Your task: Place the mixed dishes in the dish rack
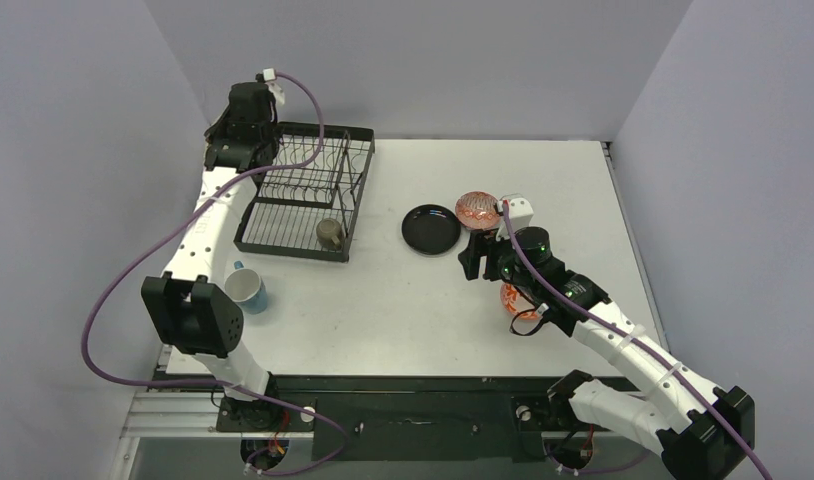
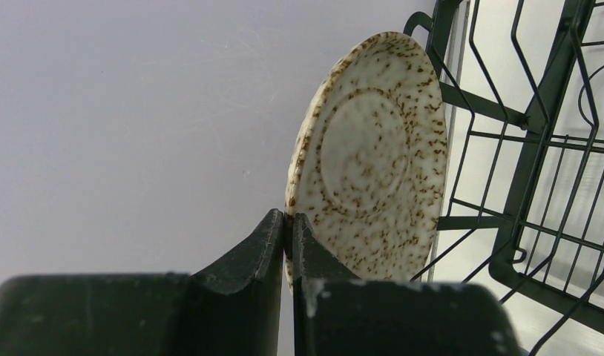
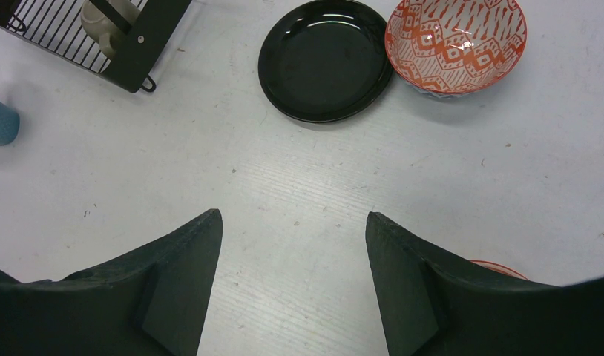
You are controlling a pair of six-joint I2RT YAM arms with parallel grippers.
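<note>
The left tool (image 2: pixel 288 222) clamps the lower rim of the speckled plate (image 2: pixel 373 159), held upright on edge, long axis near vertical. The rack (image 2: pixel 538 133) stands just to that tool's right. The right tool (image 3: pixel 291 216) hovers spread and empty over the bench (image 3: pixel 299 170), with the black plate (image 3: pixel 325 59) and a bowl (image 3: pixel 455 44) ahead.

Glossy black plate (image 3: pixel 325 63); dark-coated wire rack (image 2: pixel 539 141); matt, scuffed table (image 3: pixel 299 193).

Rack wires (image 2: pixel 540 127) (perhaps touching) beside plate (image 2: pixel 369 156)
</note>
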